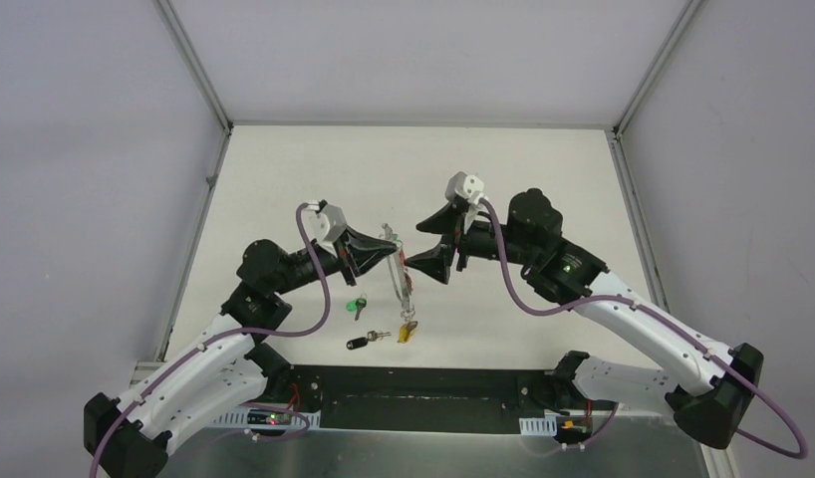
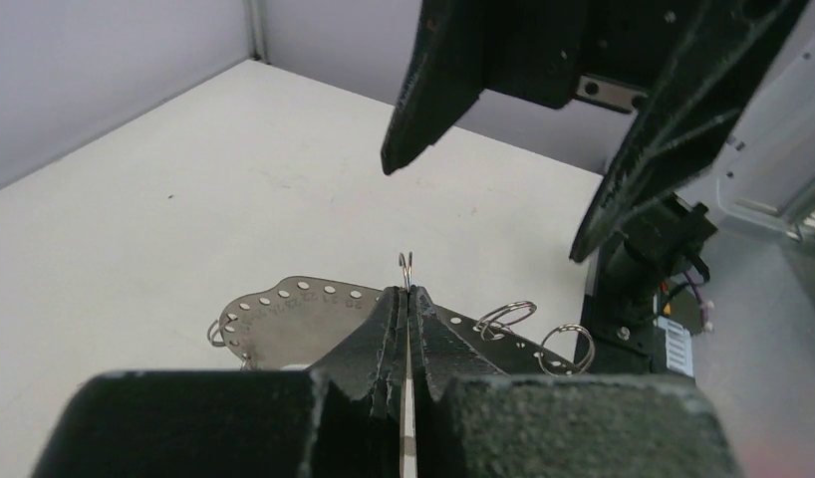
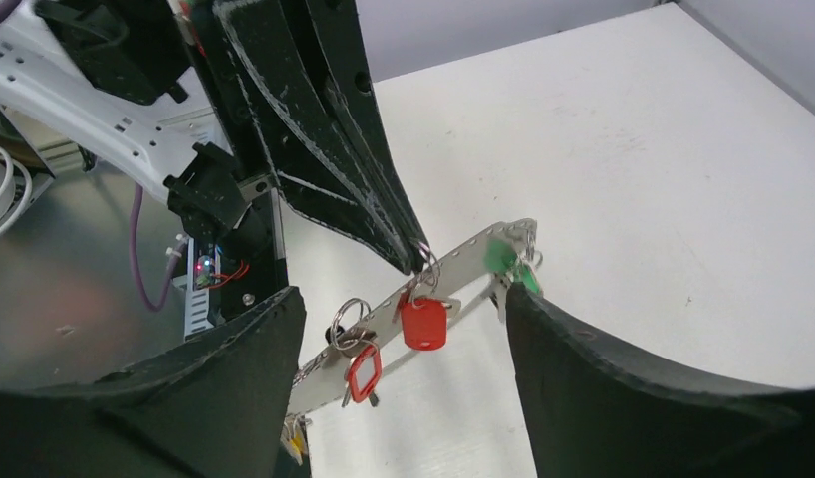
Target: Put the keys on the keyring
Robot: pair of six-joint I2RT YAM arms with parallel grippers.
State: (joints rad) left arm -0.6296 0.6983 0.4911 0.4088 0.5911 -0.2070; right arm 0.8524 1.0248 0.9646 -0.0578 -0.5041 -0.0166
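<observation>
Left pincer (image 1: 389, 249) clamped shut on keyring (image 1: 399, 267), off the counter (image 1: 284, 169). Right pincer (image 1: 421, 246) open, jaws flanking keyring. Green key (image 1: 359, 304) and black key (image 1: 362, 342) beside keyring.

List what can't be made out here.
- Top view: green-capped key and black-capped key too small to show their holes; neither loose key appears in a wrist view.
- Left wrist: keyring middle hidden behind the shut left hand.
- Right wrist: keyring's lower end hidden behind a finger of the right hand.
</observation>
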